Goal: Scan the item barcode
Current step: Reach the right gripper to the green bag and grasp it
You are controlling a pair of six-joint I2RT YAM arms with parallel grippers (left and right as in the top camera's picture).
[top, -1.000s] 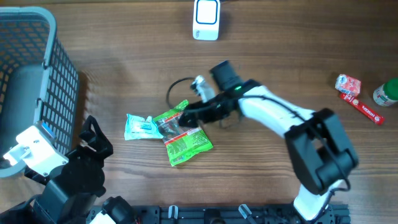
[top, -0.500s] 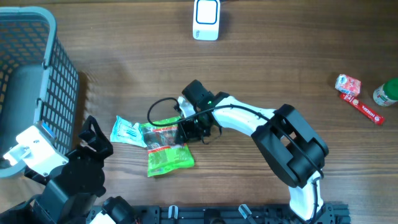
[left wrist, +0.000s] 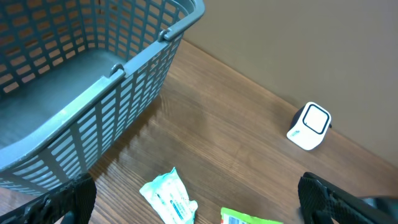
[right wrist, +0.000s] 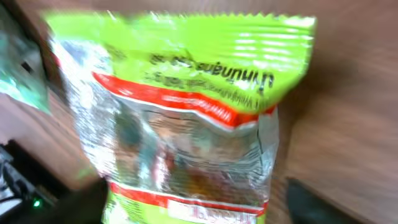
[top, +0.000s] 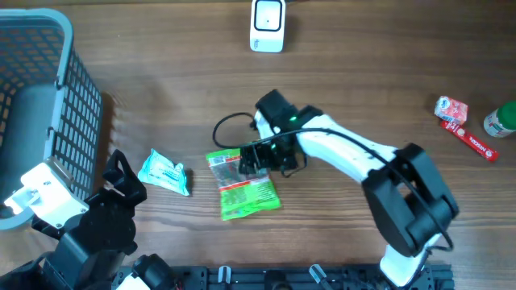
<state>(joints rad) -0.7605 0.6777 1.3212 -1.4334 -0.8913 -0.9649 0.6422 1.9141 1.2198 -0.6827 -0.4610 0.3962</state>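
Observation:
A green snack packet [top: 242,187] with a clear window and red bands lies flat on the wooden table near the middle. My right gripper [top: 256,157] hovers over its far end, open, one dark finger on each side of the packet [right wrist: 186,124] and nothing clamped. The motion-blurred right wrist view shows no readable barcode. The white scanner [top: 268,24] stands at the far edge. At the lower left my left gripper [top: 125,184] stands open and empty. Its wrist view shows a corner of the green packet [left wrist: 249,219] and the scanner [left wrist: 309,126].
A crumpled teal wipes packet [top: 165,173] lies left of the green one, close to the left gripper. A grey mesh basket [top: 68,48] fills the far left. At the right edge lie a small red box [top: 451,109], a red stick pack [top: 477,145] and a green-capped bottle [top: 501,121].
The right gripper dragged the green packet left, then back right, and now stands open over it. The teal packet was pushed left and stays apart. The left arm has not moved.

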